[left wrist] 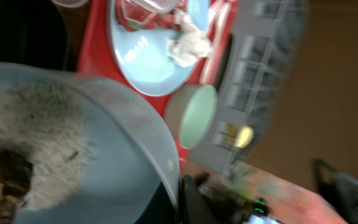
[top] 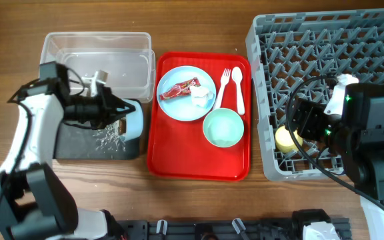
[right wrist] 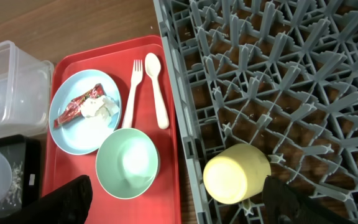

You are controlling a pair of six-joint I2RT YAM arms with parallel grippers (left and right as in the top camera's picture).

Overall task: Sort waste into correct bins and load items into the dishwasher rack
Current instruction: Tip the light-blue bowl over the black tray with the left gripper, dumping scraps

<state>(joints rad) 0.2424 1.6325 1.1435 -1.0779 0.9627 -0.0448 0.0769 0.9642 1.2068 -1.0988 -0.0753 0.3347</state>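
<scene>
Cup racked beneath the spread right gripper; left gripper grips the blue bowl tipped over the black tray; plate, wrapper, napkin unsorted

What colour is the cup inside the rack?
The cup is pale yellow; the right wrist view shows it best.

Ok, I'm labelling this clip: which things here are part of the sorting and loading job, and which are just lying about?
Part of the job: plate, red wrapper, napkin, fork, spoon, mint bowl, yellow cup, small blue bowl, rice, clear tub, black tray, grey rack.
Just lying about: red serving tray, wooden table.
</scene>
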